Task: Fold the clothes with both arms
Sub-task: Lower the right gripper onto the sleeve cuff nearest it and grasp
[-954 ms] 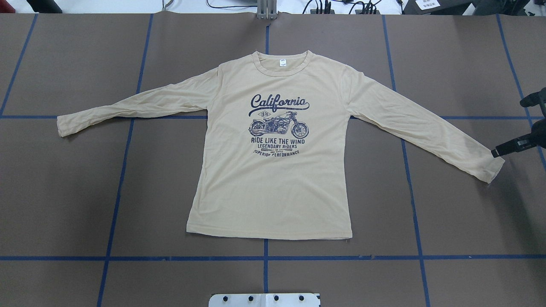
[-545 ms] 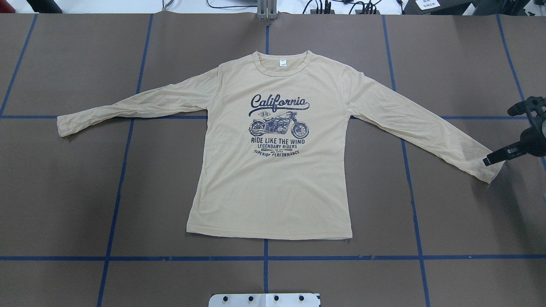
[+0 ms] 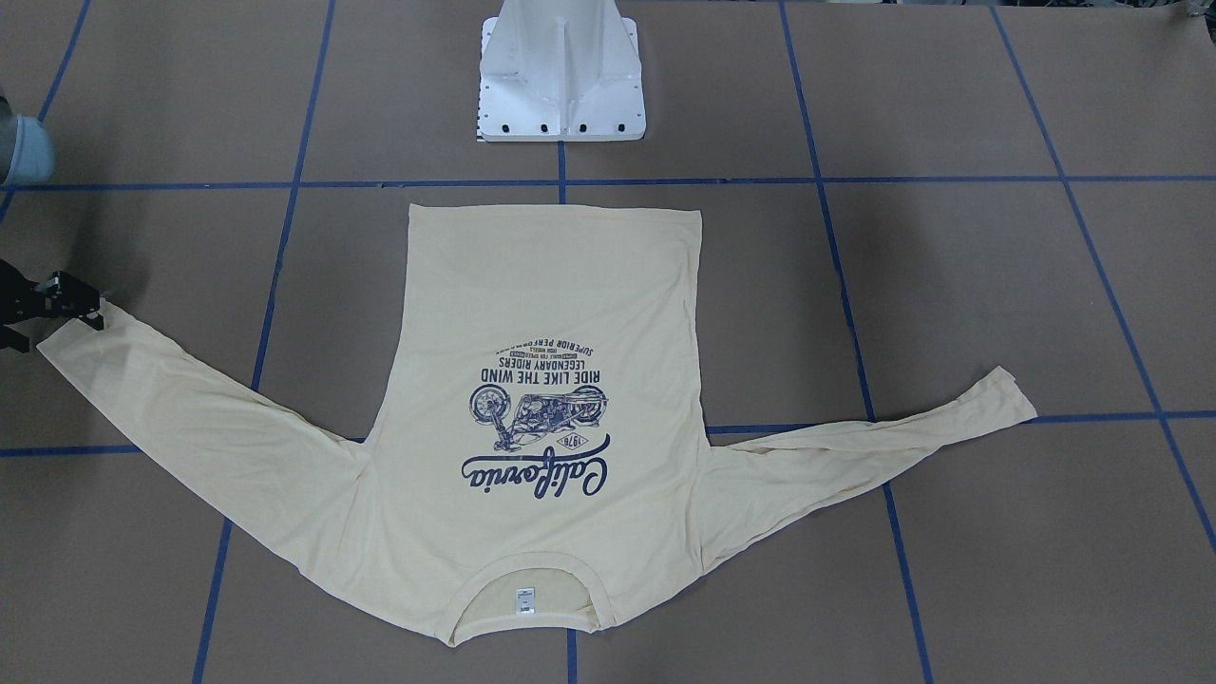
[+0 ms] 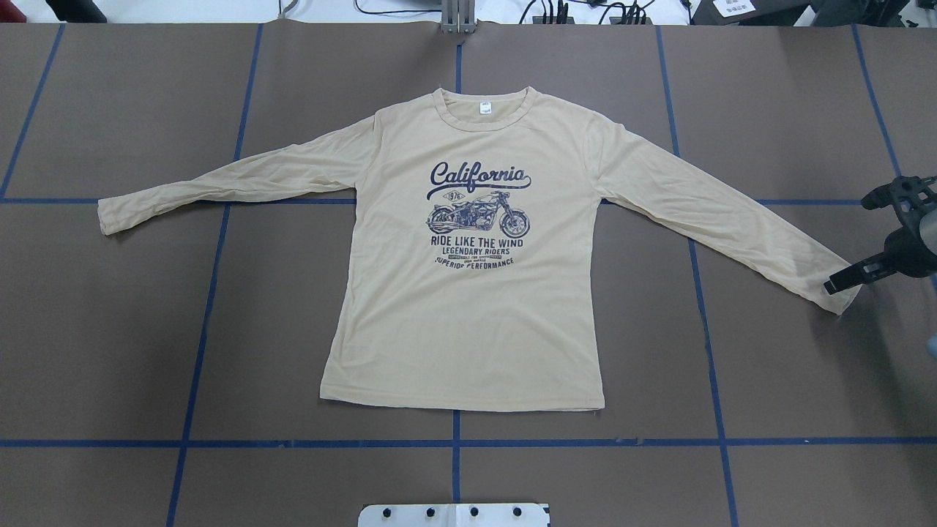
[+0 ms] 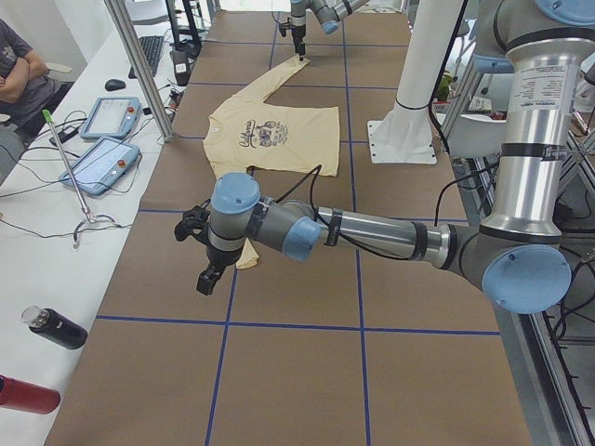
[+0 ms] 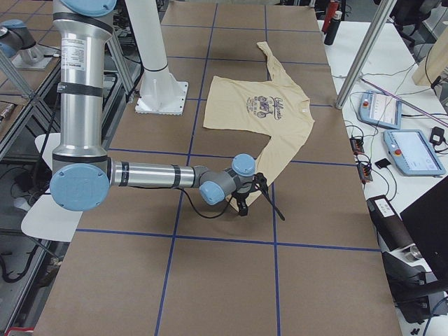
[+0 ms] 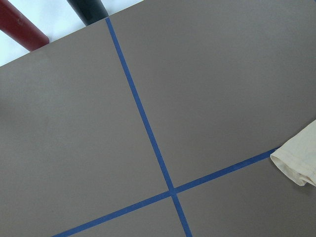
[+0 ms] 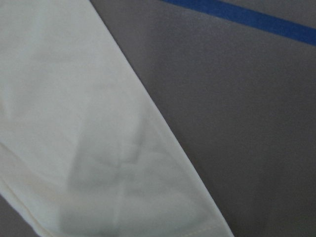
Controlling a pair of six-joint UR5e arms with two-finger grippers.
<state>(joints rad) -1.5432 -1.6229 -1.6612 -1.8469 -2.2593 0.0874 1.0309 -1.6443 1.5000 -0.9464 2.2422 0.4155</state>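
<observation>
While the shirt (image 4: 468, 329) lies unmoved, right gripper (image 4: 836, 285) now farther onto the cuff (image 4: 846, 299), still wide open.

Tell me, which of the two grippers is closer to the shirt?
Right. The right gripper is at one sleeve cuff of the shirt; the left gripper hangs out past the other cuff, off the fabric.

Shirt (image 4: 468, 322) cream-yellow — navy print (image 4: 479, 212); table (image 4: 110, 329) brown, blue tape grid (image 4: 219, 443).
</observation>
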